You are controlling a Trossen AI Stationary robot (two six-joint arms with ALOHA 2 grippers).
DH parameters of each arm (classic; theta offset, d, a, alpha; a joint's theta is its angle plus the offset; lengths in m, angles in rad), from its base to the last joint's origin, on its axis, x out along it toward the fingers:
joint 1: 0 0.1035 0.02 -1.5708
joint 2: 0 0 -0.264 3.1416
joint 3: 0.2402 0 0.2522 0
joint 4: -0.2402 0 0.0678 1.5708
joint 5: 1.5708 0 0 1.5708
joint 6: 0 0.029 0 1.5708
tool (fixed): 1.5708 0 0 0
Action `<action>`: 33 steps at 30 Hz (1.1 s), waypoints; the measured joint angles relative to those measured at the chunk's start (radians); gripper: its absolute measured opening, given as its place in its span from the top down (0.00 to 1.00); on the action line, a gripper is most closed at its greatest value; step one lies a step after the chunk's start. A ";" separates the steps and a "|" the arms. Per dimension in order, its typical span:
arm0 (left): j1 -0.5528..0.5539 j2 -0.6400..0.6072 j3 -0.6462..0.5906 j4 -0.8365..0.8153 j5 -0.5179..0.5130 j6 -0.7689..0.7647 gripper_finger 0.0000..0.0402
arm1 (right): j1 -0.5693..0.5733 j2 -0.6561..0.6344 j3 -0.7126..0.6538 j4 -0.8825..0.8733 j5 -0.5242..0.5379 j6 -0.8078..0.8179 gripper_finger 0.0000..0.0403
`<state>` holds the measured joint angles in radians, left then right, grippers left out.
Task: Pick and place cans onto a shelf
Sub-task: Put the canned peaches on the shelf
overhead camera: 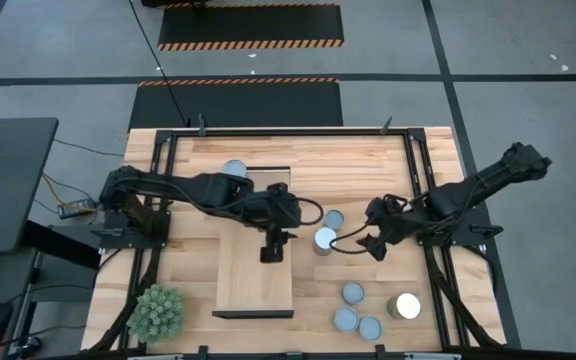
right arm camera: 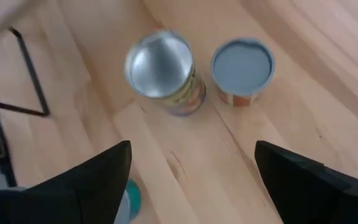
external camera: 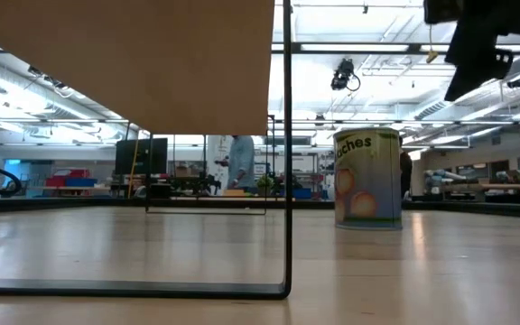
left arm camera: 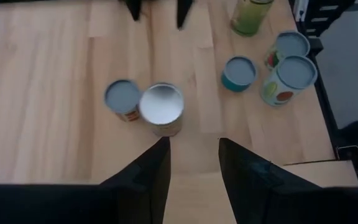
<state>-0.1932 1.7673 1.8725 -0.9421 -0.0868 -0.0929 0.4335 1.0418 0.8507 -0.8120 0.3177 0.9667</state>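
Shiny metal cans [right arm camera: 160, 65], matt wooden shelf [overhead camera: 254, 275]

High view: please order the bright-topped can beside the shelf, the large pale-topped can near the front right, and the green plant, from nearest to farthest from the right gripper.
Measured from the right gripper:
1. The bright-topped can, just to its left, beside the shelf.
2. The large pale-topped can, toward the table's front right.
3. The green plant, far across at the front left corner.

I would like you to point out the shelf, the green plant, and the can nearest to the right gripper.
shelf [overhead camera: 243, 275]: high view, bare part of its board.
green plant [overhead camera: 157, 310]: high view, middle of its spiky top.
can nearest the right gripper [overhead camera: 325, 240]: high view, its shiny round top.
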 joint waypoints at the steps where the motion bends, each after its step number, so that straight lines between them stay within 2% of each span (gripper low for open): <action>1: 0.001 0.007 0.000 0.000 0.011 0.000 0.65 | 0.006 -0.014 0.000 -0.001 0.013 0.006 0.13; 10: 0.023 0.037 -0.001 0.050 0.045 -0.032 0.65 | 0.019 -0.124 0.000 0.027 0.040 0.001 0.13; 21: 0.023 0.148 0.000 0.272 0.018 0.034 0.65 | 0.019 -0.351 0.000 0.128 0.196 -0.028 0.13; 26: 0.025 0.201 -0.001 0.316 0.017 0.040 0.65 | 0.019 -0.430 0.000 0.151 0.217 -0.046 0.13; 33: 0.030 0.268 0.000 0.449 0.040 0.021 0.65 | 0.019 -0.484 0.000 0.083 0.277 -0.069 0.13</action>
<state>-0.1635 2.0355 1.8720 -0.4933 -0.0466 -0.0723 0.4522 0.5580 0.8509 -0.7291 0.5943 0.8982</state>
